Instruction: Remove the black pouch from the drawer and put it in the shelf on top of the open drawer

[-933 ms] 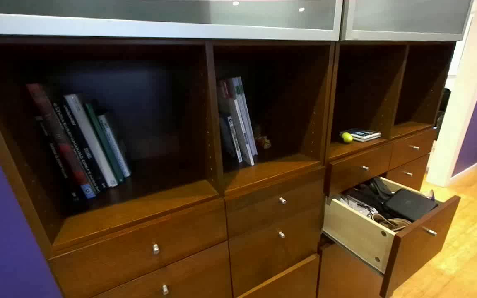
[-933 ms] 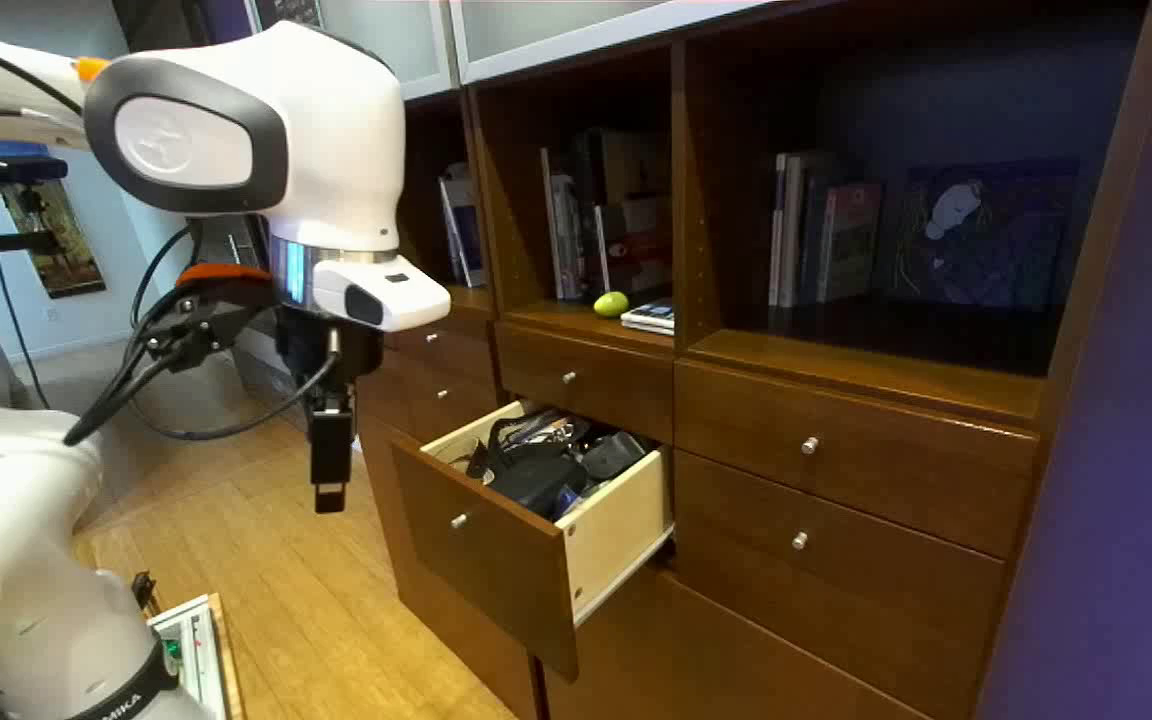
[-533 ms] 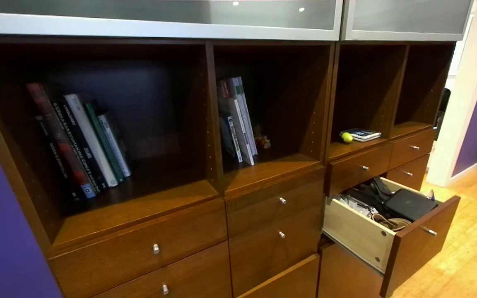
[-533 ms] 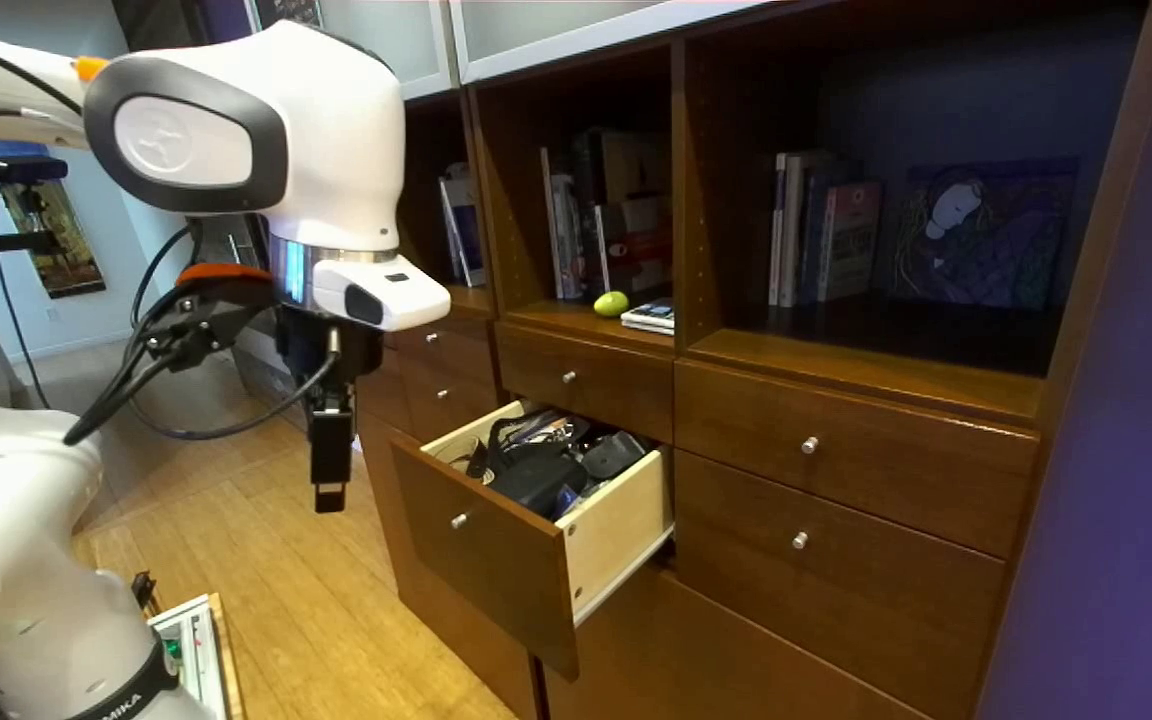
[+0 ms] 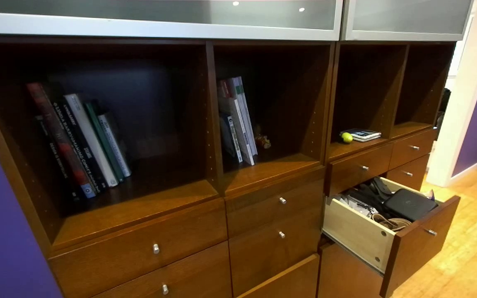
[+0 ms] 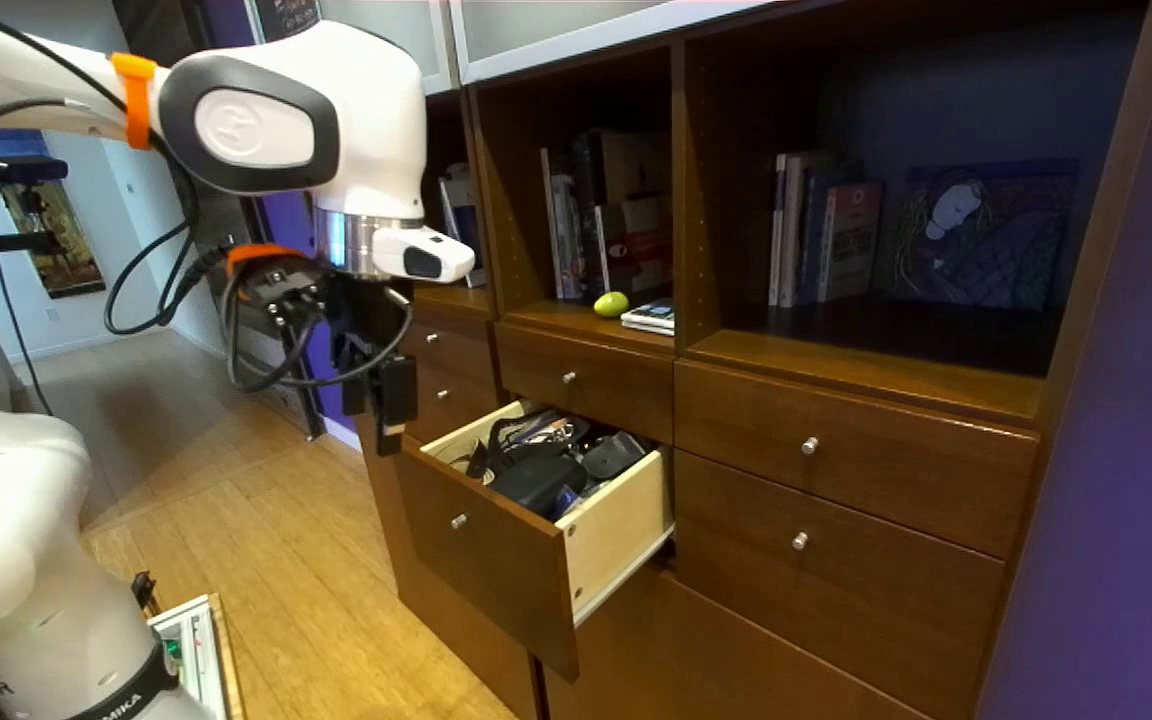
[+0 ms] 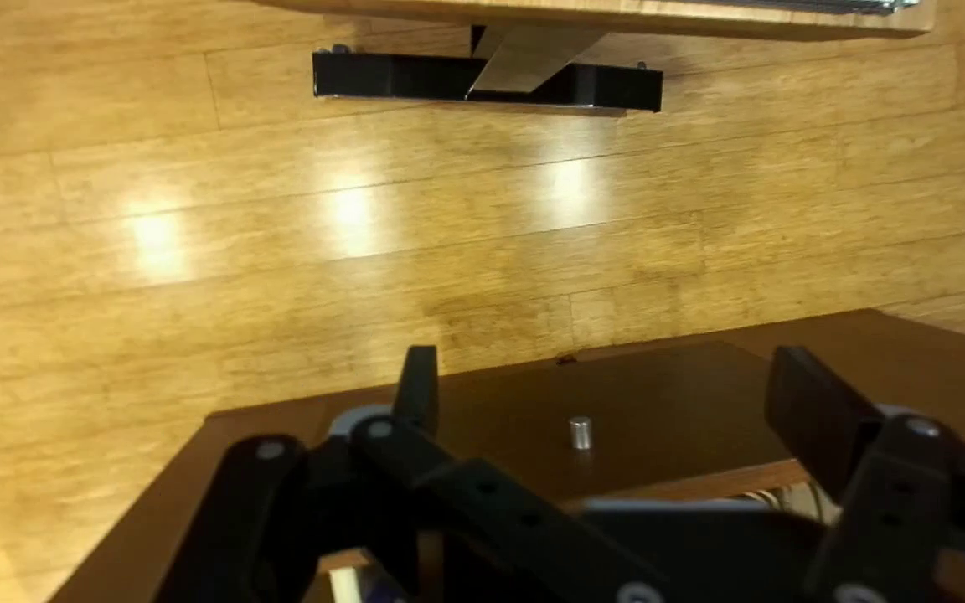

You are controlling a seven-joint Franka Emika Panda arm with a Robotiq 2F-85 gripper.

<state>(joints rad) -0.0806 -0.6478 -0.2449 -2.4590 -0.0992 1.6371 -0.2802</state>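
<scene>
The black pouch is a flat dark case lying on top of other items in the open drawer. It also shows in an exterior view behind the drawer front. The shelf above the drawer shows in both exterior views. My gripper points down, above and outside the drawer front's far end. In the wrist view its fingers are wide apart with nothing between them; the drawer knob shows beyond. Whether the pouch shows in the wrist view I cannot tell.
A green ball and small books lie on that shelf, with upright books behind. A closed drawer sits between shelf and open drawer. Cables and straps surround the pouch. A wooden-edged stand shows at the wrist view's top.
The arm has moved toward the drawer and up, and the gripper has turned. A dark part of the robot now shows at an exterior view's right edge. The drawer and pouch have not moved.
</scene>
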